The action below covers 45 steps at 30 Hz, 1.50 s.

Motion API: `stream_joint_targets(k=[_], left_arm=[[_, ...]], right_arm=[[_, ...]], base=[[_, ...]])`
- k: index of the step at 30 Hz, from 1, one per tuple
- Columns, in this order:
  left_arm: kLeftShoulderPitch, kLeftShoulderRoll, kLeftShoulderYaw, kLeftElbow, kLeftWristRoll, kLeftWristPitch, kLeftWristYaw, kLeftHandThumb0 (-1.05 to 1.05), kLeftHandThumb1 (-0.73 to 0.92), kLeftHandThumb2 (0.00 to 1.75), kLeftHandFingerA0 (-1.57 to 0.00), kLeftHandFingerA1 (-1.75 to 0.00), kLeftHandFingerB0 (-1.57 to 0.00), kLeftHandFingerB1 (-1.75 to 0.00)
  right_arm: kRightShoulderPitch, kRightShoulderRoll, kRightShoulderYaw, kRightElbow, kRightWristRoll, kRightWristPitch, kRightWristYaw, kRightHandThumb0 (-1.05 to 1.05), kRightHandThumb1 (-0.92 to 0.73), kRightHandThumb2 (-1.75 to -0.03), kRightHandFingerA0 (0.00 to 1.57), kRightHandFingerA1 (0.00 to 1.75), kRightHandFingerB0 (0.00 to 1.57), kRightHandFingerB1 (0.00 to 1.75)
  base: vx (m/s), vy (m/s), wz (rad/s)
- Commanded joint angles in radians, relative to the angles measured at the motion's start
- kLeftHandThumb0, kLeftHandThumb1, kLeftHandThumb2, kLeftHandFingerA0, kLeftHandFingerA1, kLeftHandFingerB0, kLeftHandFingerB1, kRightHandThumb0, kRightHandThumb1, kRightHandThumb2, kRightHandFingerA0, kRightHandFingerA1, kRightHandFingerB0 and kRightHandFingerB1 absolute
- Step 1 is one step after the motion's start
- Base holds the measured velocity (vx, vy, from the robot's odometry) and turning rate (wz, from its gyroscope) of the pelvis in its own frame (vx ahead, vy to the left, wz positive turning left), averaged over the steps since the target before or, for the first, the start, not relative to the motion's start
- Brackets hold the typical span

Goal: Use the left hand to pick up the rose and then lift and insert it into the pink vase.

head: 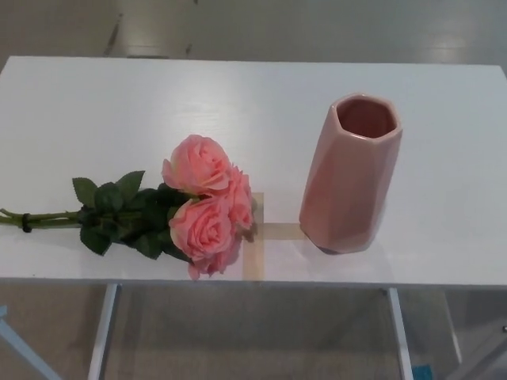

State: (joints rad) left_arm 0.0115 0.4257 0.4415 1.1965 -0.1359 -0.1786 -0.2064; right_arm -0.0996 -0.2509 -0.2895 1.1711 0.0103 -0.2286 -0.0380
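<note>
A bunch of pink roses [207, 204] lies flat on the white table [238, 103], blooms toward the middle, green leaves [119, 210] behind them and thin green stems [36, 219] running off to the left, bound by a dark tie. To its right stands the pink faceted vase [351, 174], upright, its mouth open and nothing inside that I can see. Neither of my hands shows in the head view.
Strips of tan tape [265, 237] form a cross on the table between the roses and the vase. The table's front edge runs just below both. White table legs [103, 332] and the floor show beneath.
</note>
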Motion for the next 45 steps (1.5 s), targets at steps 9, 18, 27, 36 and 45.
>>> stream_joint_targets(k=[9, 18, 27, 36, 45], left_arm=[[0.006, 0.018, -0.017, 0.021, -0.008, -0.060, -0.043, -0.34, 0.49, 0.55, -0.66, -0.46, -0.32, -0.32], [0.192, 0.080, -0.084, -0.288, -0.016, -0.223, -0.239, -0.28, 0.31, 0.86, -0.01, -0.49, 0.00, -0.46], [0.431, 0.081, -0.027, -0.655, -0.123, -0.238, -0.326, -0.51, 0.36, 0.69, -0.06, -0.26, -0.07, -0.25], [0.722, 0.134, 0.146, -1.233, -0.329, -0.228, -0.481, -0.60, 0.38, 0.72, 0.00, -0.13, 0.00, -0.06], [0.781, 0.112, 0.255, -1.527, -0.371, -0.238, -0.442, -0.63, 0.39, 0.75, 0.00, -0.17, 0.00, -0.08]], right_arm=[[-0.002, 0.001, -0.003, 0.023, 0.022, -0.052, -0.017, -0.23, -0.66, -0.59, 0.60, 0.50, 0.57, 0.47], [-0.012, 0.008, 0.007, 0.026, 0.014, -0.053, -0.031, -0.23, -0.66, -0.59, 0.60, 0.50, 0.58, 0.48], [-0.007, 0.002, 0.017, 0.026, 0.008, -0.055, -0.034, -0.22, -0.66, -0.59, 0.61, 0.50, 0.58, 0.48], [-0.015, -0.005, 0.020, 0.032, 0.010, -0.057, -0.023, -0.22, -0.66, -0.59, 0.61, 0.50, 0.58, 0.48], [-0.015, 0.000, 0.022, 0.031, 0.012, -0.051, -0.027, -0.22, -0.66, -0.59, 0.61, 0.50, 0.58, 0.48]], base=[[0.00, 0.000, 0.00], [0.00, 0.000, 0.00], [0.00, 0.000, 0.00], [0.00, 0.000, 0.00], [0.00, 0.000, 0.00]])
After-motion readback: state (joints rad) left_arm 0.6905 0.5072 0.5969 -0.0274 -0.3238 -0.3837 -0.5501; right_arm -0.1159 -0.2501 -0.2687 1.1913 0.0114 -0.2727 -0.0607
